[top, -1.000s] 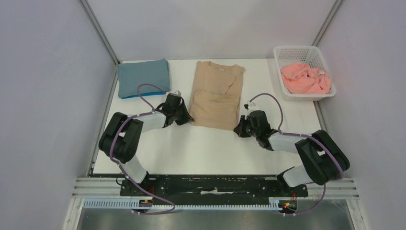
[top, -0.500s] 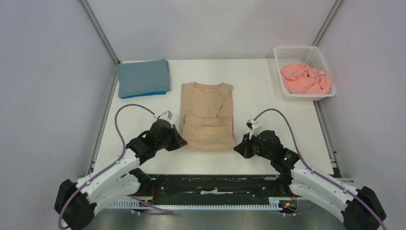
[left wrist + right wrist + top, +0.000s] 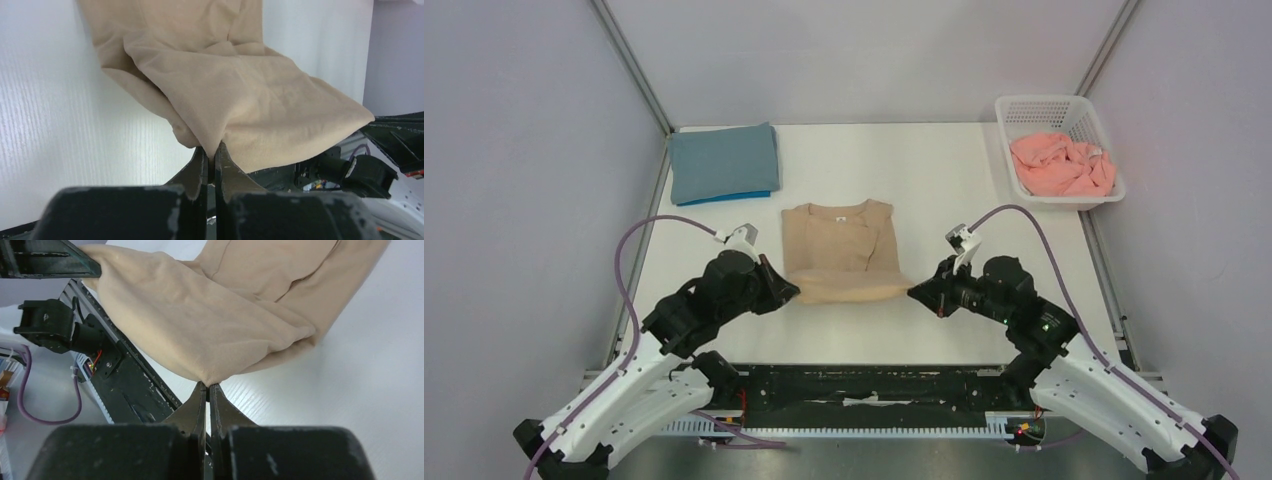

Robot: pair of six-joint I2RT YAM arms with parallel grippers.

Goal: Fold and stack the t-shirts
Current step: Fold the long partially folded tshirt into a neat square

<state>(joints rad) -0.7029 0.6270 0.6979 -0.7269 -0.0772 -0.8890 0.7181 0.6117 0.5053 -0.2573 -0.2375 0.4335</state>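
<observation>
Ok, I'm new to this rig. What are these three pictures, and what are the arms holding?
The wide picture looks down from above and behind two robot arms; the other two come from a camera on each wrist. The left gripper and right gripper are each shut on a near corner of the tan t-shirt, holding that edge up off the white table. Far left lies a folded slate-blue t-shirt on a bright blue t-shirt. Far right, a white basket holds a crumpled pink t-shirt.
</observation>
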